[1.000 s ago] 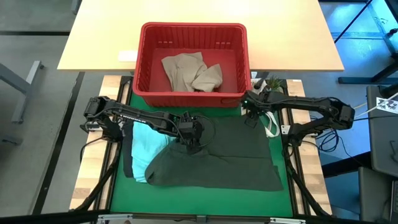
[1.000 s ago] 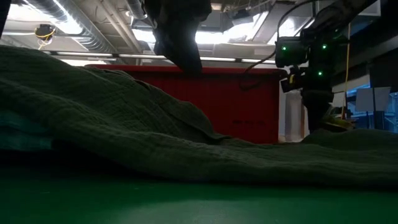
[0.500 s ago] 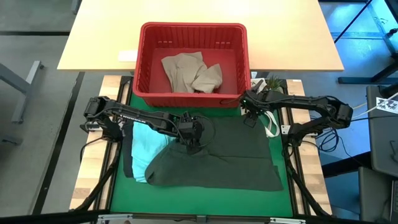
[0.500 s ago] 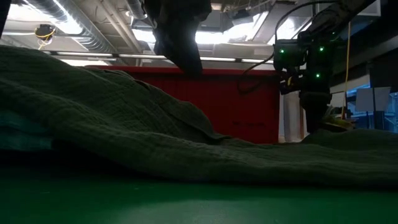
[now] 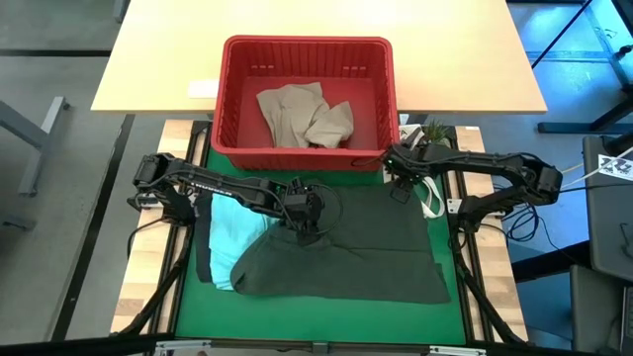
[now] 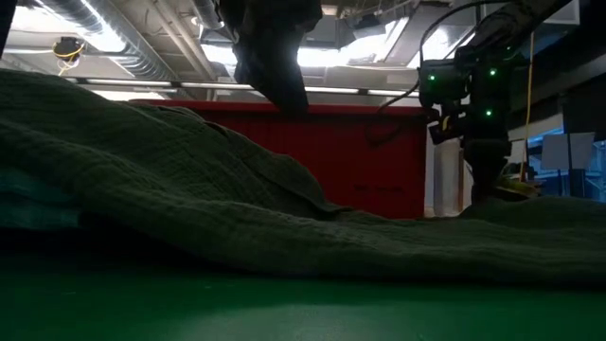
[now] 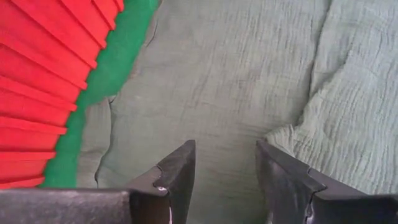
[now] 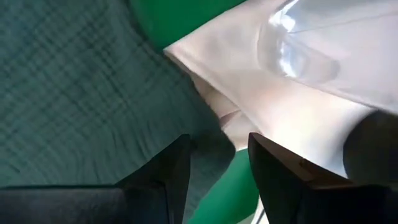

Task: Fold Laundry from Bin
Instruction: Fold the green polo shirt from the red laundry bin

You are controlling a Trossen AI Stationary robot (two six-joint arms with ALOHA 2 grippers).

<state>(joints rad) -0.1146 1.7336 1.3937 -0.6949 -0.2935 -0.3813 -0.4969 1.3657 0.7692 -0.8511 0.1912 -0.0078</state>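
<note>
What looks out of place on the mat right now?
A white cloth bag lies at the mat's right edge beside the dark olive garment, near the right gripper. The garment also overlaps the light teal one.

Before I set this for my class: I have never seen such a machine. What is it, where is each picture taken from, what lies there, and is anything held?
It is a robot with two dark arms, each ending in a two-finger gripper. One picture looks straight down, one looks level across the table, and two come from cameras on the wrists.

A dark olive green garment lies spread on the green mat, partly over a light teal garment. Behind stands the red bin holding a beige-tan garment.

The left gripper hangs open over the olive cloth. The right gripper hangs open at its far corner, beside a white cloth bag. Neither holds anything.
</note>
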